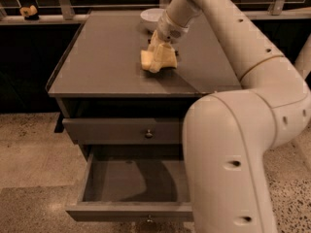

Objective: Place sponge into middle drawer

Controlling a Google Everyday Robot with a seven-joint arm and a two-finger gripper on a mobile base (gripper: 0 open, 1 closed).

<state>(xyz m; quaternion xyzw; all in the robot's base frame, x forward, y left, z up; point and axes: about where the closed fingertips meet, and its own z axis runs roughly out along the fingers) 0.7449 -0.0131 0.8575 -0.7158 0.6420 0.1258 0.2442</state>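
The pale yellow sponge (158,60) is at the middle back of the grey tabletop (97,67). My gripper (158,50) comes down on it from the back right and its pale fingers are closed on the sponge's top, which looks pinched and slightly raised. The middle drawer (131,183) stands pulled open below the table's front, and its inside is empty. My large white arm (228,144) covers the drawer's right part.
A white bowl (151,15) stands at the back of the tabletop, just behind the gripper. The top drawer front (121,130) with its small knob is closed. A small yellow object (29,11) sits on the rail ledge at the far left. Speckled floor lies around the cabinet.
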